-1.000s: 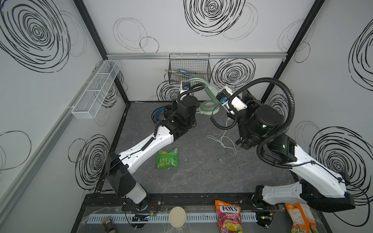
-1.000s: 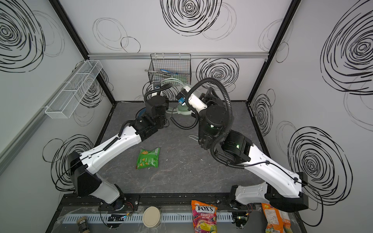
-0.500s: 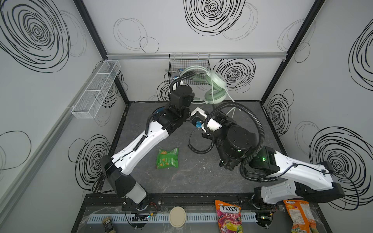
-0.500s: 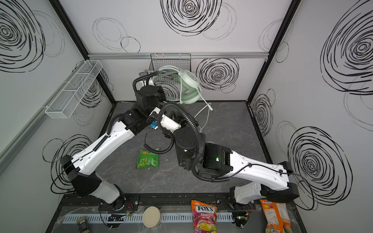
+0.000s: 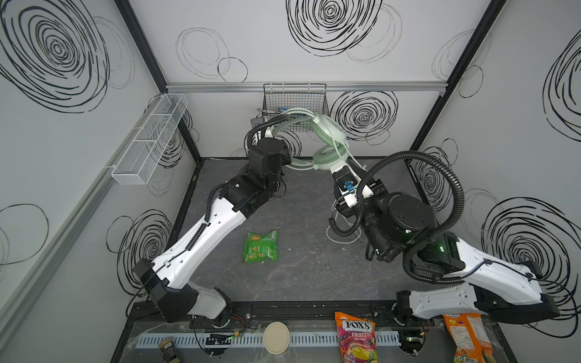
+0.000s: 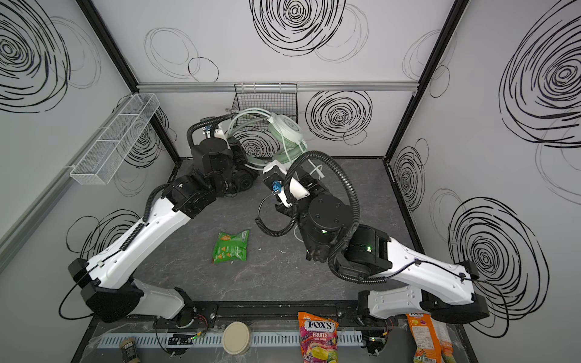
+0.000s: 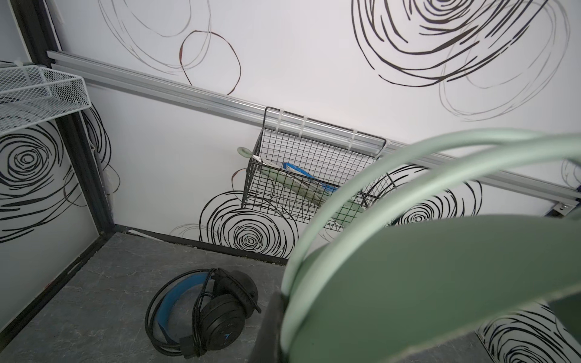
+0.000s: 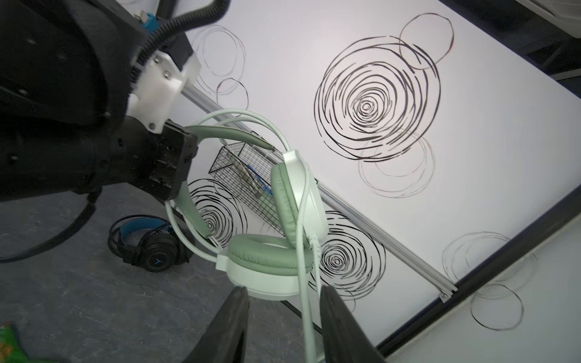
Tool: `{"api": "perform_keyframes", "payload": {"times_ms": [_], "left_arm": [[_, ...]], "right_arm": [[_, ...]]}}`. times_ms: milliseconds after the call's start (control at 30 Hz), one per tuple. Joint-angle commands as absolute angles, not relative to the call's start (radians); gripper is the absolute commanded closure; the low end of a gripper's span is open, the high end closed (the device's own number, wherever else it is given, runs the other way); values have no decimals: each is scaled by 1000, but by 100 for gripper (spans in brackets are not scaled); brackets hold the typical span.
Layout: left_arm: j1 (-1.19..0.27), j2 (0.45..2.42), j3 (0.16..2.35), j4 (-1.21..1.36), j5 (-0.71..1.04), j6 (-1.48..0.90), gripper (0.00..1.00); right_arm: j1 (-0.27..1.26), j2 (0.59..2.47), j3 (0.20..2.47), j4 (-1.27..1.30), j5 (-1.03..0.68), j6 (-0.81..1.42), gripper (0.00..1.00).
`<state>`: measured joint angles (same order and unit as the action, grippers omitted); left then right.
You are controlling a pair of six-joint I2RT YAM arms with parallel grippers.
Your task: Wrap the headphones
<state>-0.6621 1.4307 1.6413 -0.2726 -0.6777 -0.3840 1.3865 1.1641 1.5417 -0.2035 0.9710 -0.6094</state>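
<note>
My right gripper (image 8: 283, 287), jaws half parted around the pale cable (image 8: 306, 314) without pinching it, is swinging back to its own side after dipping across the middle. The left gripper (image 8: 185, 160), clamped on the headband, is holding the mint green headset (image 5: 328, 132) lifted, so I judge another turn is winding on. Beyond, the black headset (image 7: 213, 311) is lying by the back wall.

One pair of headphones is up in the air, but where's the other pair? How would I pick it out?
Find the black wire basket hanging on the back wall. On the grey floor below it lie the black headphones. Unlike the mint green headphones held aloft, this pair is black with a blue-lined headband and a black cable looped around it.
</note>
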Motion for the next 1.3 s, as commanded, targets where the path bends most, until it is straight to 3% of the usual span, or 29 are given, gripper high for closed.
{"api": "perform_keyframes", "payload": {"times_ms": [0, 200, 267, 367, 467, 667, 1000, 1133, 1267], "left_arm": [[-653, 1403, 1643, -112, -635, -501, 100], [-640, 1401, 1653, -105, -655, -464, 100], [-631, 1392, 1643, -85, -635, -417, 100], [-634, 1366, 1600, -12, -609, -329, 100], [-641, 1353, 1577, 44, -595, -293, 100], [-650, 1350, 1575, 105, -571, -250, 100], [-641, 1341, 1583, 133, -550, -313, 100], [-627, 1332, 1595, 126, -534, -323, 100], [-614, 1322, 1600, 114, -508, -377, 100]], "right_arm": [[1405, 1131, 1526, -220, 779, -536, 84], [1420, 1108, 1517, -284, 810, -529, 84], [1419, 1076, 1513, -307, 837, -525, 77], [1420, 1018, 1502, -328, 820, -525, 57], [1419, 1009, 1511, -358, 811, -529, 55], [1419, 1007, 1518, -355, 793, -529, 41], [1418, 1024, 1502, -316, 808, -525, 52], [1417, 1008, 1492, -303, 817, -529, 52], [1418, 998, 1464, -255, 816, -520, 45]]}}
